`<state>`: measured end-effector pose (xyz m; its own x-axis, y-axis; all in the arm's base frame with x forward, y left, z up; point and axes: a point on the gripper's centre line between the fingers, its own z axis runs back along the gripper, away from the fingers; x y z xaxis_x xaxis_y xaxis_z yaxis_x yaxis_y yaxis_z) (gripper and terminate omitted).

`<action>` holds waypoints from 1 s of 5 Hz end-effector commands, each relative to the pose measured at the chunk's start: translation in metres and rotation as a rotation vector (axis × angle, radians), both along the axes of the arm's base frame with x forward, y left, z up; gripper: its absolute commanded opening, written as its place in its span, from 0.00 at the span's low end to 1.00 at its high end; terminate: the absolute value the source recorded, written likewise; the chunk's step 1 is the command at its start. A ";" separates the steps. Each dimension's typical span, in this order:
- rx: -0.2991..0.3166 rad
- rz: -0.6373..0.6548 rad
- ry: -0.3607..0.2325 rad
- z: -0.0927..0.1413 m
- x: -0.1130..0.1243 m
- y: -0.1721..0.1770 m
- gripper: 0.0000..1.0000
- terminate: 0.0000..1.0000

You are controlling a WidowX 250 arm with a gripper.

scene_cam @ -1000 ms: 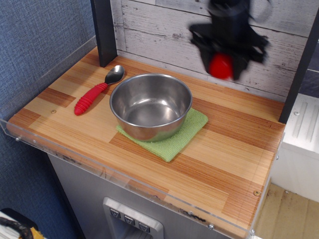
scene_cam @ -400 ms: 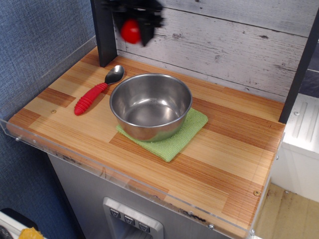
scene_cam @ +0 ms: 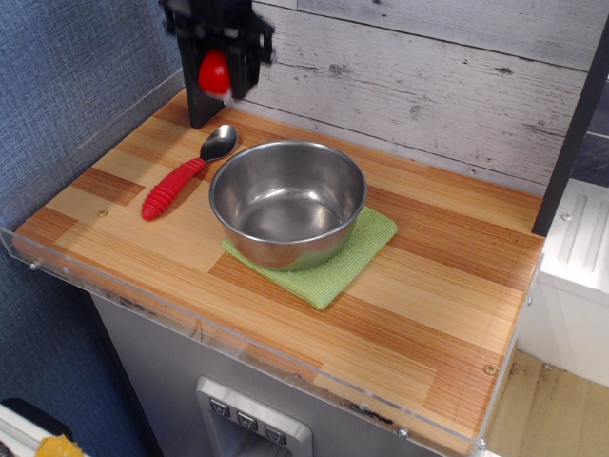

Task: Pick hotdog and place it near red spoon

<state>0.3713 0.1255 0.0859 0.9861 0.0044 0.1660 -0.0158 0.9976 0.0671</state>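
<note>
a: nearest item on the wooden counter (scene_cam: 419, 314) is the green cloth (scene_cam: 328, 265), lying flat under the steel bowl (scene_cam: 288, 200). why there? likely as a pad under the bowl; neither belongs to the task.

b: agreed. left of the bowl, the red spoon (scene_cam: 186, 173) lies diagonally, ribbed red handle toward the front, silver bowl end toward the back, close to the steel bowl's rim; contact between them cannot be settled. it is the landmark for the drop.

a: farther back and high up, the gripper (scene_cam: 216, 69) hangs above the spoon's far end, in front of the dark post (scene_cam: 198, 76). the jaws are clamped on the hotdog (scene_cam: 213, 70).

b: why held aloft? judgement: carry height clears the bowl rim, and the lowering is not yet done.

a: hotdog appearance: small, glossy red, rounded, a highlight on its face; much shorter than the spoon. only the part between the black fingers shows, slightly blurred, so the base is not visible.

b: location logged: in the air, in the grip, above the back-left corner, well off the counter.
</note>
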 end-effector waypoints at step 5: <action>-0.018 0.033 0.068 -0.056 -0.009 -0.005 0.00 0.00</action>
